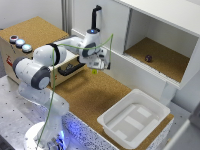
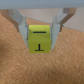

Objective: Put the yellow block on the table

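The hand hangs over the brown cork tabletop, and its two fingers are clamped on the yellow block. In the wrist view the block sits between the fingers, touched on both sides, with dark line marks on its face. Below it only the cork surface shows; the block is well above the tabletop. In the exterior view the block is only a tiny yellow spot at the tip of the hand.

Beyond the hand, on the far side from the arm's base, stands a white cabinet, and on its cork-lined shelf lies a small dark ball, well apart from the hand. A white tub rests on the tabletop, also well apart from the hand, toward the near edge of the cork. On the other side of the arm is a cork-topped box with coloured buttons.
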Motion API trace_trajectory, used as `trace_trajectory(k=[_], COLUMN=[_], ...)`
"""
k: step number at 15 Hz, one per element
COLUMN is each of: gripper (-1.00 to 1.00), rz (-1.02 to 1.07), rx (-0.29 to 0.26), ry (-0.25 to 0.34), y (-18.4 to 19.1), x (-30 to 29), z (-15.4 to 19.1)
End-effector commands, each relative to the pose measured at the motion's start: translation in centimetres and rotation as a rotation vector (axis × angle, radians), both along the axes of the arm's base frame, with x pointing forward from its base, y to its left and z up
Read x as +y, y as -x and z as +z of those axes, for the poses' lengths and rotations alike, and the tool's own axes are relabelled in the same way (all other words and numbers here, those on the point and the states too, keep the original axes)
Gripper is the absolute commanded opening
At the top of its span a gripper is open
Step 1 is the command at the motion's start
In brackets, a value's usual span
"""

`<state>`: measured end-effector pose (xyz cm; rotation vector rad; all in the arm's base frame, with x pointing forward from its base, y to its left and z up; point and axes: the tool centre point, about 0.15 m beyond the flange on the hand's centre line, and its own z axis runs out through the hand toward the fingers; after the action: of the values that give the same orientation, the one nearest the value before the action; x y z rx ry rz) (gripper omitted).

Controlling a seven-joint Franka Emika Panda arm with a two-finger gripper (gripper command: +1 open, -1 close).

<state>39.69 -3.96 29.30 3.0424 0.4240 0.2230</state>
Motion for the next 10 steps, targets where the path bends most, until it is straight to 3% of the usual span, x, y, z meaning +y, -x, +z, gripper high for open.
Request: trace_trajectory(k=[1, 5, 6, 7, 8, 10], gripper=[-1.00, -1.00, -1.00, 1.00, 1.00, 1.00], rz=[-0.182, -0.231, -0.226, -0.223, -0.218, -0.218], rx=[-0.094, -0.036, -0.003, -0.002, -0.002, -0.002], ry=[-0.093, -0.209, -0.211, -0.181, -0.139, -0.139], y=[-0.9, -1.4, -1.5, -1.4, -1.2, -1.2], x=[-2.4, -1.9, -1.1, 0.0, 1.2, 1.2], z=[-9.7, -11.1, -10.8, -9.6, -8.1, -8.1])
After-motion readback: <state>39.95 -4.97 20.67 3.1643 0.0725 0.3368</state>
